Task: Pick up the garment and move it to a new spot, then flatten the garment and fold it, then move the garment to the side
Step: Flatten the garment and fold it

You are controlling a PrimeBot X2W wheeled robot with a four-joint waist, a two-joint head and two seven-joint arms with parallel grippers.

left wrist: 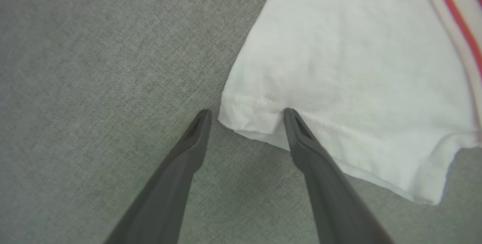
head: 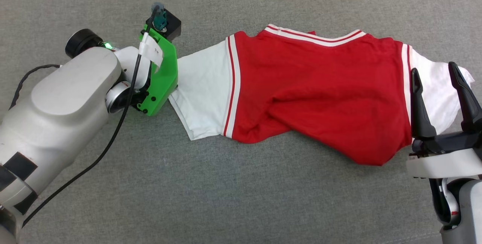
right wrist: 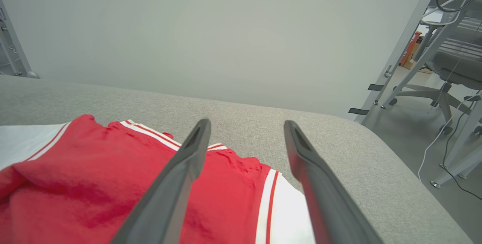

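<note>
Straddling white sleeve corner, left gripper wide, empty. Right gripper wide, empty, over other sleeve. Garment looks soft, light, limp; pinch sleeve hems.

Head camera looks steeply down over the bench and whole jersey. Left wrist camera faces down, close above the left sleeve. Right wrist camera, low over the right sleeve, faces the far wall, seemingly near-level.

Red garment with white sleeves, striped trim, lying rumpled and stretched sideways, apparently plain side up
</note>
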